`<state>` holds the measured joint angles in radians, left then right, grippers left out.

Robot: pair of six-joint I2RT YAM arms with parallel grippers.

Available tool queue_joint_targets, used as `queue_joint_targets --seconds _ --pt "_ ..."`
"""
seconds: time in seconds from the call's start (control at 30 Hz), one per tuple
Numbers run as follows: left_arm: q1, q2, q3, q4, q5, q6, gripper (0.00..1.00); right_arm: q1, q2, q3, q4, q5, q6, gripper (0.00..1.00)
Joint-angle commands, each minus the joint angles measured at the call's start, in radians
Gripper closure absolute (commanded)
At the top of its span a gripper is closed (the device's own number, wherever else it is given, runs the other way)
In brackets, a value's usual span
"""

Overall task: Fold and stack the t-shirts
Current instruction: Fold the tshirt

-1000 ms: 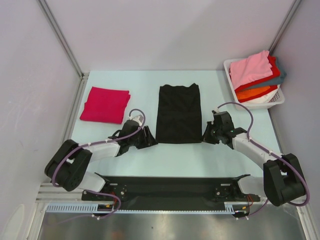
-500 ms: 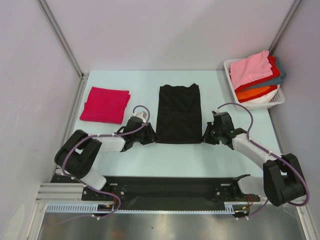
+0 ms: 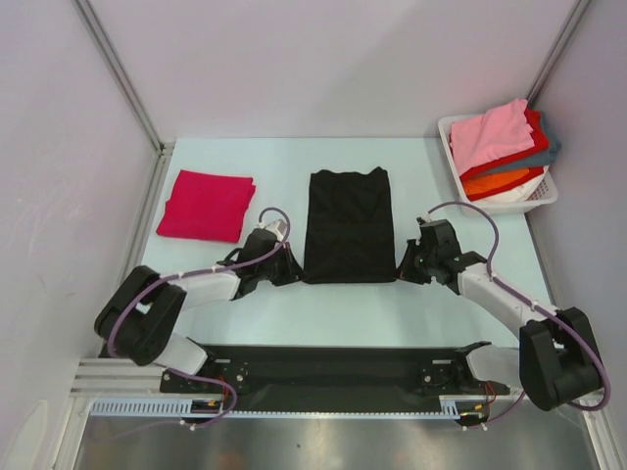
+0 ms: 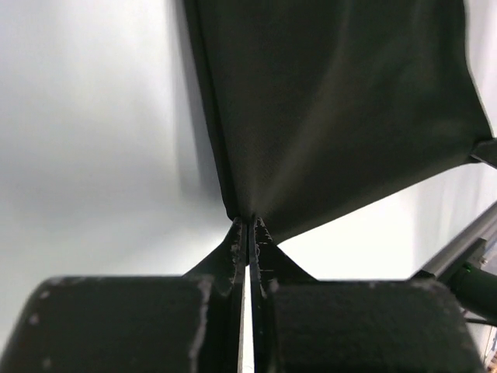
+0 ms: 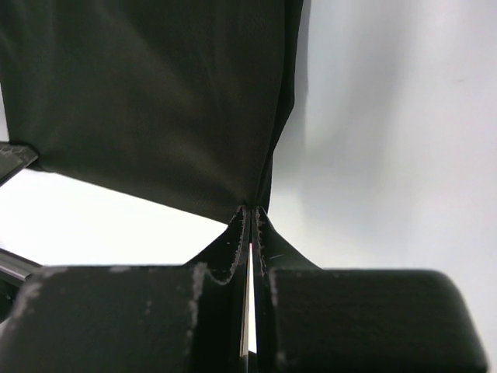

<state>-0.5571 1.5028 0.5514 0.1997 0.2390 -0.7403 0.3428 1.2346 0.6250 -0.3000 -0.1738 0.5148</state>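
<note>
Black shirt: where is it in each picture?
Top external: the black shirt lies in the middle of the table.
Left wrist: it fills the upper right, its corner pinched by the left gripper.
Right wrist: it fills the upper left, its corner pinched by the right gripper.
Shared landmark: the pale table.

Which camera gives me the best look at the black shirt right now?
Top external: the whole black shirt lies flat in frame. Each wrist view shows only one near corner, pinched in the left gripper or right gripper.

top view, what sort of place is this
Probably a robot lab test cell, not a home: bare white panels box in a pale table, with a basket of shirts and a black t-shirt laid out.
</note>
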Motion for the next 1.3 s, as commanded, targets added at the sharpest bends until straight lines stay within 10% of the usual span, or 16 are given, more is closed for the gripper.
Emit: queue_joint_targets --seconds 0.0,0.43,1.27 --pt "-0.007 -0.122 -0.001 -0.095 -0.007 0.042 1.00 -0.005 -0.073 0.048 -0.045 -0.003 -0.012 1.00" --pt "0.083 -0.165 0.260 -0.313 0.051 0.117 1.00 -0.105 0.008 0.297 -0.099 -0.032 -0.068 1.00" --pt "0.250 0.471 0.991 -0.404 0.141 0.114 1.00 -0.243 0.704 1.024 -0.145 -0.128 -0.053 1.00"
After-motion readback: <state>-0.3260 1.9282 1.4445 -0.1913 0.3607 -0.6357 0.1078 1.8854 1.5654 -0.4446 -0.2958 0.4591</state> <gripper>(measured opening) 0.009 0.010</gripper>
